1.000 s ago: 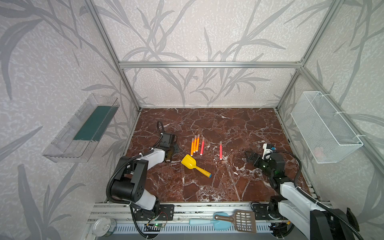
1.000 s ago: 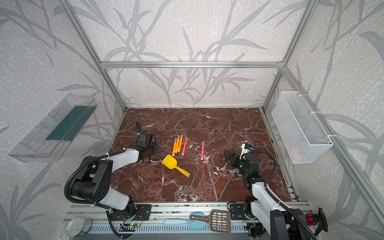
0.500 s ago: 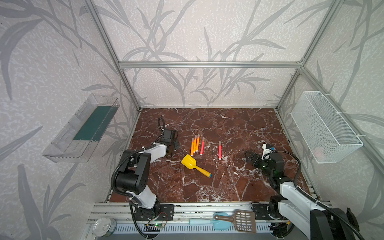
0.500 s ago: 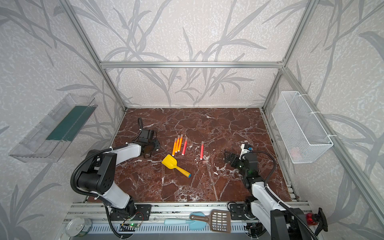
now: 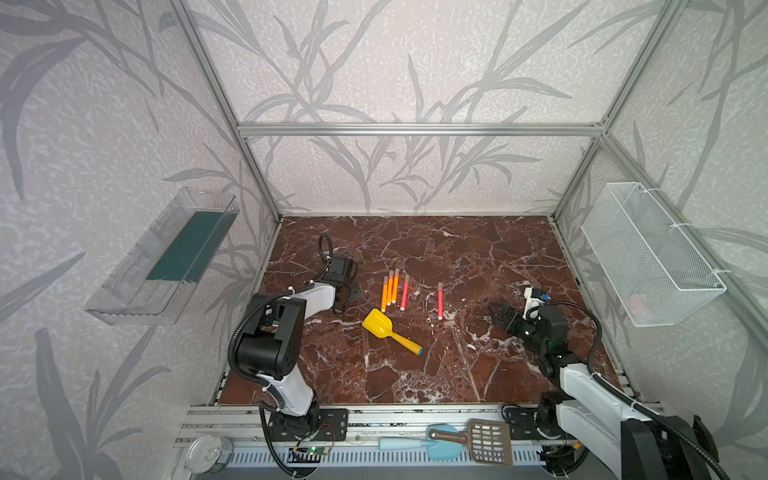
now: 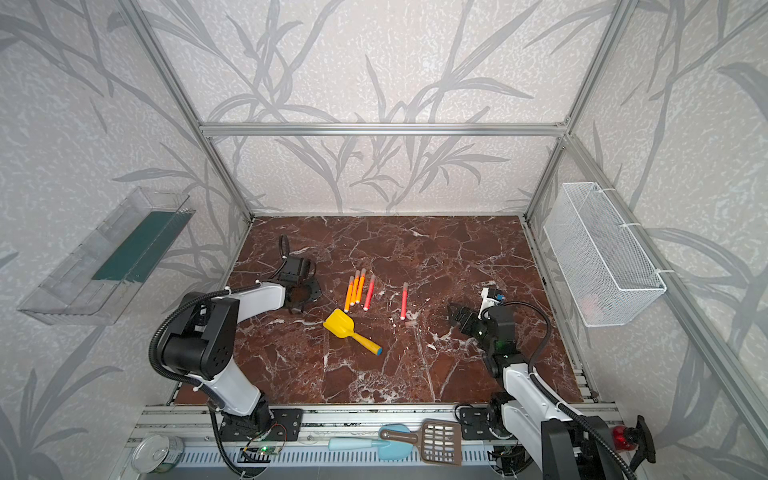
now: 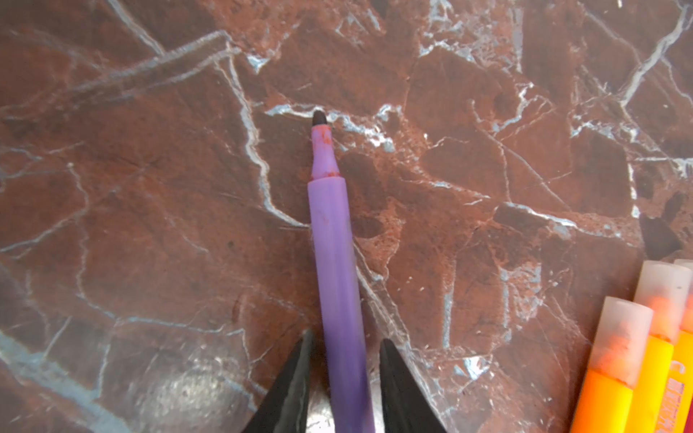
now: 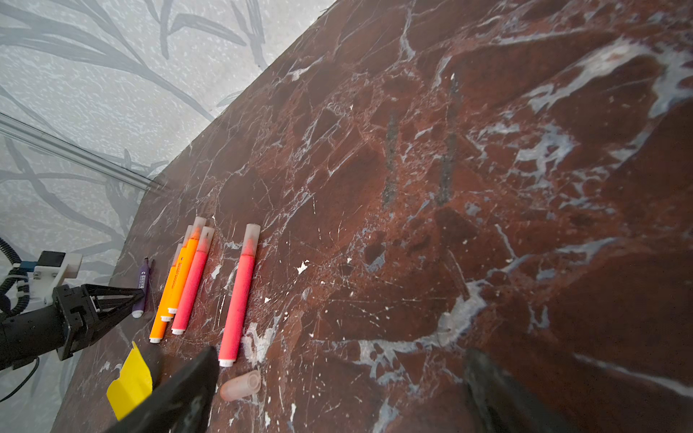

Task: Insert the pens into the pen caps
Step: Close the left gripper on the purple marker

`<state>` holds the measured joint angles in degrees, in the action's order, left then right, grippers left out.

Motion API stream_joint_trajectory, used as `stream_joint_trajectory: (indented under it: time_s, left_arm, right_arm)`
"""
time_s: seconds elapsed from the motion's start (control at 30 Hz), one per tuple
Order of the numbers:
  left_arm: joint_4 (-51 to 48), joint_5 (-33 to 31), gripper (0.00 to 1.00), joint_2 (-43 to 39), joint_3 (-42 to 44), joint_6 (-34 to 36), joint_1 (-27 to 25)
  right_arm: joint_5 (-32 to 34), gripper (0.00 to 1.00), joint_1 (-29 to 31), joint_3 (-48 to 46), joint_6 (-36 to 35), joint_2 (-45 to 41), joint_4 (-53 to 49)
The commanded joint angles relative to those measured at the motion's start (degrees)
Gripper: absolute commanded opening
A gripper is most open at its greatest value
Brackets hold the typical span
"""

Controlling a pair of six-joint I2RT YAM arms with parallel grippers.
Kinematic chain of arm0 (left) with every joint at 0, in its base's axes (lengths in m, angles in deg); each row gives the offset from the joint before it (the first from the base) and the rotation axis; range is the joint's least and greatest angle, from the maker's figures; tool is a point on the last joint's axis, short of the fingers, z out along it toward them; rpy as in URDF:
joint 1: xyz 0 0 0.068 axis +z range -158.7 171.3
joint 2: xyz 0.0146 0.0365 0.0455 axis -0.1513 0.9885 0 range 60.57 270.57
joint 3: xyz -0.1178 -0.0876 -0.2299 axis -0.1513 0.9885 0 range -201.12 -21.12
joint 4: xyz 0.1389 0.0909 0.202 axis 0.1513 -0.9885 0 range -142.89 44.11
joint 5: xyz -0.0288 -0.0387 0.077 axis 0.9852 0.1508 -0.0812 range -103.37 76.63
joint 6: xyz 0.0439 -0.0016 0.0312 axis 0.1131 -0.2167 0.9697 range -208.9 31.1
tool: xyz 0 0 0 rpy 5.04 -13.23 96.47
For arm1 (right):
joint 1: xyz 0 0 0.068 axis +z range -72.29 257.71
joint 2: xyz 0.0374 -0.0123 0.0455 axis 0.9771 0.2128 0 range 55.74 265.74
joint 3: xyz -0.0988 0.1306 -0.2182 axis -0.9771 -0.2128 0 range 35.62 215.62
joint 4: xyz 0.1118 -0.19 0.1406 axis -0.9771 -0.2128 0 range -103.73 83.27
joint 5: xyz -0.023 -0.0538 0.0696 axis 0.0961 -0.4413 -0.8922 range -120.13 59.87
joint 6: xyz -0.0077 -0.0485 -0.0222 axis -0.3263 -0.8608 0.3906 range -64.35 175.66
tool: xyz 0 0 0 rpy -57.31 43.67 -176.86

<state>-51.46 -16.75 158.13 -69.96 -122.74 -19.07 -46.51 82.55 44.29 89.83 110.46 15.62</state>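
On the tabletop: marble slab [image 5: 457,257], red-brown with white veins.
Room: aluminium frame [image 5: 415,129]; pale leaf-patterned walls [image 5: 415,62] on three sides.
Left wall: clear plastic tray [image 5: 166,257] with a dark green liner.
Right wall: white wire basket [image 5: 652,257].
Front rail: tin can [image 5: 205,453], blue spatula [image 5: 415,442], brown slotted scoop [image 5: 486,442].
Capped pens: three orange pens [image 5: 390,289] side by side, a pinkish-red pen [image 5: 404,293] just beside them, a second pinkish-red pen [image 5: 440,301] apart to the right. All five wear translucent caps [image 8: 252,234] at their far ends.
Loose cap [image 8: 240,386]: on its side, just beside the lone pen's white butt.
Purple pen [image 7: 337,281]: uncapped, dark tip bare, flat on the marble left of the orange group.
Left gripper [image 7: 345,337]: jaws narrowly parted, straddling the purple barrel, a sliver of gap each side; not pinching.
Right gripper [image 8: 341,354]: jaws spread wide, nothing between them, near the loose cap.
Yellow shovel [image 5: 388,330]: in front of the pens.
Change over the last second: left elbow has swung further over the table, wrist slightly further back. Right arm, pens, cap and shovel unmoved.
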Motion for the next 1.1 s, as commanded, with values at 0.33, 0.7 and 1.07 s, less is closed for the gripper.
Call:
stream_joint_trajectory:
  time_s: [0.33, 0.7, 1.07]
  left_arm:
    - [-1.49, -0.19, 0.14, 2.98, 0.22, -2.45, 0.09]
    - [0.72, 3.81, 0.00, -3.87, 2.78, 0.76, -1.07]
    - [1.18, 4.17, 0.00, -27.66, 9.86, 8.05, -12.31]
  right_arm:
    - [1.18, 0.99, 0.54, 1.70, -0.86, -0.67, -0.64]
    - [1.52, 0.99, 0.70, 1.53, -0.86, -1.02, -0.59]
    - [3.70, 0.99, 3.71, 3.08, -1.33, -8.14, -10.81]
